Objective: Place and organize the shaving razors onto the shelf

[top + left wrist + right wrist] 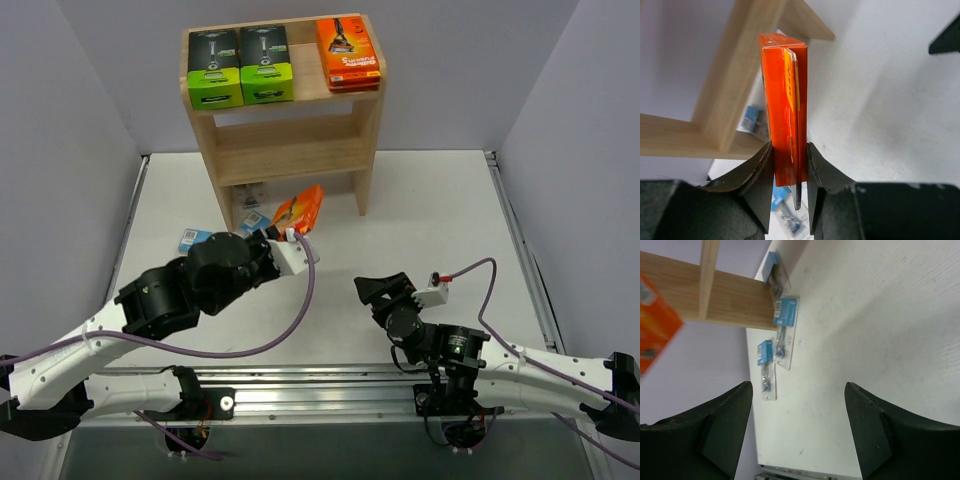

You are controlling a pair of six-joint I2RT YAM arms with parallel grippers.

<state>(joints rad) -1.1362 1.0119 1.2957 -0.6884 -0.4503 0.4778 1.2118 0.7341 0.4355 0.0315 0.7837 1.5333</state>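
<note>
The white desk (pixel 430 210) carries the wooden shelf (pixel 290 150) at its far side. Your left hand (pixel 790 152) is clamped on an orange razor box (pixel 780 100) before the shelf; raise it level onto the orange stack (pixel 347 55) up top. Your right hand (pixel 797 390) hangs apart, empty. Blister packs (pixel 784 325) lie at the shelf's foot.

— What's on the shelf (pixel 290 150)?
— Top tier only: a pair of razor boxes (pixel 215 70) side by side at its left, a stack of flat razor boxes (pixel 347 55) at its right.
— And on the bench (pixel 440 210)?
— Three blister packs (pixel 194 240) at the shelf's left foot, the farthest under the lowest tier.
— Anything else?
— Just right of them, a flat razor box (pixel 300 208) sits in the left claw (pixel 290 235), before the shelf. The right claw (pixel 380 288) is nearer and further right, well apart.
</note>
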